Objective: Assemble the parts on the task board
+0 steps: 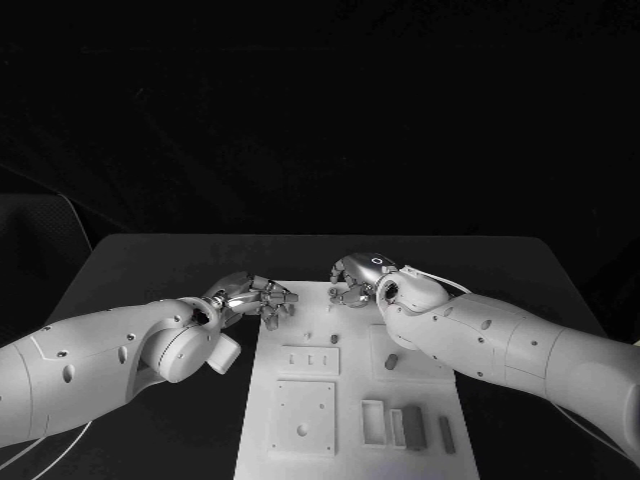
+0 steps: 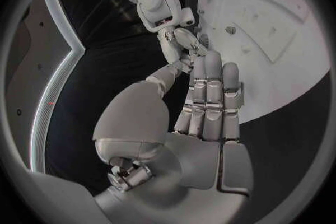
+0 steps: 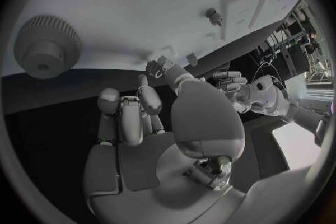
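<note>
At the far end of the white board [image 1: 352, 400], on the black surface [image 1: 147, 265], both arms reach inward and their hands nearly meet. The left hand [image 1: 258, 298] lies at the board's far left corner, fingers [image 2: 209, 95] partly curled, gripping nothing. The right hand [image 1: 361, 280] rests at the far edge, a small toothed part [image 3: 155, 68] at its fingertips. A gear [image 3: 47, 47] rests on the board nearby; small dark parts [image 1: 418, 428] lie at the near end.

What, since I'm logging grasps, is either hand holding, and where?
The right hand seems to have just let go of a small gear at the board's far edge; the left hand holds nothing.
</note>
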Robot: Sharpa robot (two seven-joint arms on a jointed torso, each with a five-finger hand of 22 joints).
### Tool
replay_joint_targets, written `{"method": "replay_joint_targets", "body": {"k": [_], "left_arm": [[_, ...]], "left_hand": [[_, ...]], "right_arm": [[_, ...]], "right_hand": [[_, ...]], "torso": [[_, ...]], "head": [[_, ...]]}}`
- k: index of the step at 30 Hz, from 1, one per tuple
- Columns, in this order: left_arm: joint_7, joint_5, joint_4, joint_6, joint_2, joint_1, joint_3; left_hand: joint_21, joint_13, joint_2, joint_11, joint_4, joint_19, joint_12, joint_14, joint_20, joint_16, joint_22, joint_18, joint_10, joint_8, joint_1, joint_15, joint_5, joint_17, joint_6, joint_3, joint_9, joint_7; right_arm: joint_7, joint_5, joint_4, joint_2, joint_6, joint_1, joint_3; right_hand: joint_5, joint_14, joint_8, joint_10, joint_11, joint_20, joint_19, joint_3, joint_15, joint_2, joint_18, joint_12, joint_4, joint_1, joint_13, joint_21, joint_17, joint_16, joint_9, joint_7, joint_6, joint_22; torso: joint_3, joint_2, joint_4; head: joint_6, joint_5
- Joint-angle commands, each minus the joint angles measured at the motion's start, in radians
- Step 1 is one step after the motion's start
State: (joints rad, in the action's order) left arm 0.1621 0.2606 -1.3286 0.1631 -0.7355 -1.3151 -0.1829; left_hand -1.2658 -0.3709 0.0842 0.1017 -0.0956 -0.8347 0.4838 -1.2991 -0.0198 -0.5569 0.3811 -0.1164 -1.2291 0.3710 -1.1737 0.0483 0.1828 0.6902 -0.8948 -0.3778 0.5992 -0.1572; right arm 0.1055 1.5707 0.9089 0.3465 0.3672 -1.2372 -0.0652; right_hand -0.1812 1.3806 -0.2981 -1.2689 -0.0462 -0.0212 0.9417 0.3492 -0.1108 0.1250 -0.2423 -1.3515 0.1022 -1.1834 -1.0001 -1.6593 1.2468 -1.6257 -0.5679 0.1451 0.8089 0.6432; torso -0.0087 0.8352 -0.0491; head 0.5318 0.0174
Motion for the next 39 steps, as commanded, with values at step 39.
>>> {"method": "replay_joint_targets", "body": {"k": [39], "left_arm": [[0.021,-0.002,-0.002,-0.009,-0.025,-0.001,0.001]], "left_hand": [[0.0,0.001,0.001,0.002,0.001,-0.007,-0.004,0.003,0.003,-0.004,-0.002,-0.019,0.006,-0.006,0.011,0.0,0.004,0.003,-0.002,0.008,-0.002,0.0]], "right_arm": [[0.024,-0.161,0.311,0.283,0.0,-0.02,0.063]], "right_hand": [[-0.001,-0.02,-0.002,0.017,0.0,0.004,0.002,-0.01,0.0,0.028,-0.012,0.006,-0.02,0.044,0.002,-0.13,-0.02,0.007,0.005,0.023,-0.021,0.009]], "torso": [[0.0065,0.0,0.0069]], "head": [[-0.02,0.011]]}}
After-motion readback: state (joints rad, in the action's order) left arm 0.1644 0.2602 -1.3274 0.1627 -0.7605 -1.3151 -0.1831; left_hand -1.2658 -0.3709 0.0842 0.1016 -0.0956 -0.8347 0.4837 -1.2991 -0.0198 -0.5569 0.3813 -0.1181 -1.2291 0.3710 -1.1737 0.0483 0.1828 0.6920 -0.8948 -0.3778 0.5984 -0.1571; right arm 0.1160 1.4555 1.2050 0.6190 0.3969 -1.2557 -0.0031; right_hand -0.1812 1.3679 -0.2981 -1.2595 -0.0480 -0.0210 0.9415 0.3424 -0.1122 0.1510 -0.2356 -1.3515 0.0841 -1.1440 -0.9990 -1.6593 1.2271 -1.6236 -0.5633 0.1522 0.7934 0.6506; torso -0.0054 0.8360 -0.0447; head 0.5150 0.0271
